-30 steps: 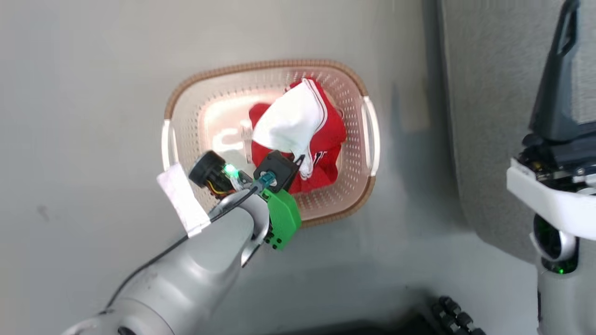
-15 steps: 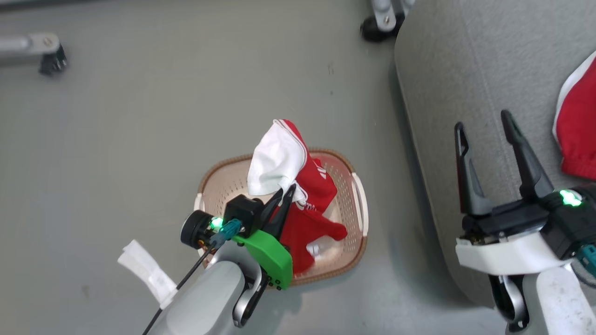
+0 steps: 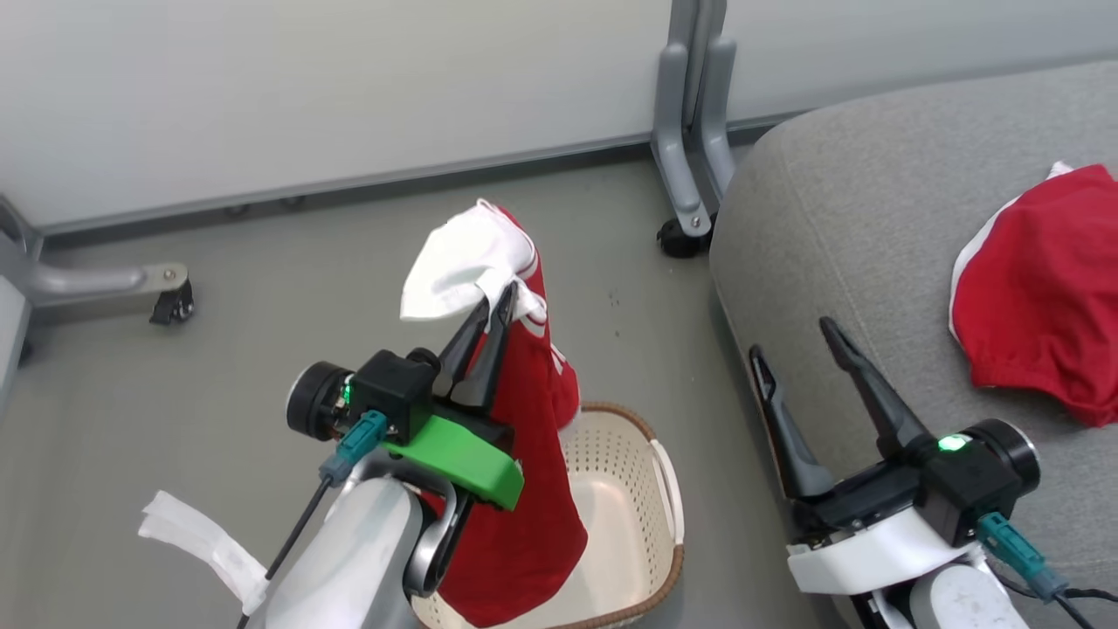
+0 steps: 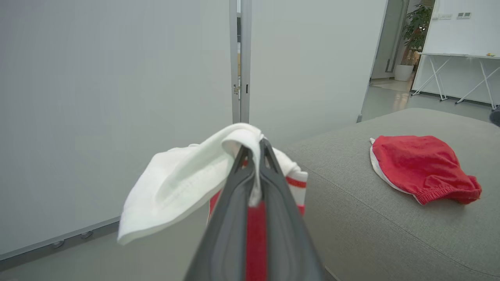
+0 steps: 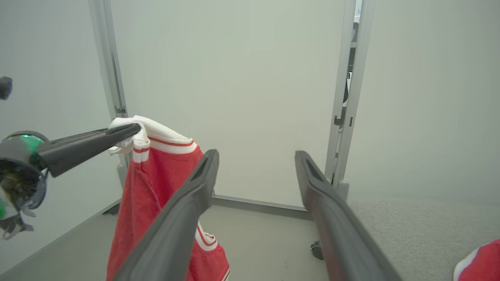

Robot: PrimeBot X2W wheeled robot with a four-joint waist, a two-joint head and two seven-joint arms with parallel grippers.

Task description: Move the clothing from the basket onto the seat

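My left gripper [image 3: 493,297] is shut on the white-trimmed top of a red garment [image 3: 524,489], which hangs down over the cream basket [image 3: 651,476] on the floor. In the left wrist view the gripper [image 4: 254,145] pinches the white fold [image 4: 183,183]. A second red garment [image 3: 1039,288] lies on the grey seat [image 3: 830,218] to the right and is seen as a red mound [image 4: 422,168] on the cushion [image 4: 371,226]. My right gripper [image 3: 790,341] stands open at the seat's near edge with nothing between its fingers. The right wrist view has this gripper [image 5: 256,156] open and the hanging garment [image 5: 156,187] to its left.
A pale partition wall [image 3: 349,87] runs across the back, with a metal leg on a caster [image 3: 686,201] close to the seat's corner and another caster foot [image 3: 162,293] at the left. Grey floor [image 3: 218,376] surrounds the basket.
The head camera has tilted up, so the whole picture has shifted. My left gripper has lifted the red garment up out of the basket. The right gripper stays open.
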